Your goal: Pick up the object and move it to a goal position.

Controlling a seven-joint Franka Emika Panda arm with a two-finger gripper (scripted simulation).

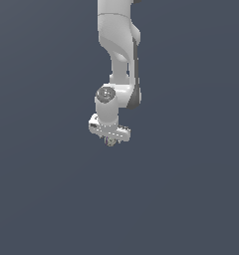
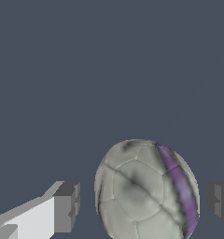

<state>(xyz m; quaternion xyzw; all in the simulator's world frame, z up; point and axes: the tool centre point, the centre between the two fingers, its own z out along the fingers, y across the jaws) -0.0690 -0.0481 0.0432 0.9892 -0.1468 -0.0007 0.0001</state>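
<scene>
The object (image 2: 132, 186) is a lumpy, roundish ball, pale beige-grey with dark mottling and a purple stripe down one side. In the wrist view it sits between the two dark-tipped fingers (image 2: 67, 207) of my white gripper (image 2: 144, 205), with a small gap on each side. The gripper is open around it and not touching it. In the exterior view the gripper (image 1: 110, 140) hangs from the white arm at the centre, and the object (image 1: 110, 142) shows only as a small speckled bit under the hand, mostly hidden.
A plain dark grey-blue surface (image 1: 191, 199) fills both views. The white arm (image 1: 119, 45) comes down from the top centre of the exterior view. No goal marker shows.
</scene>
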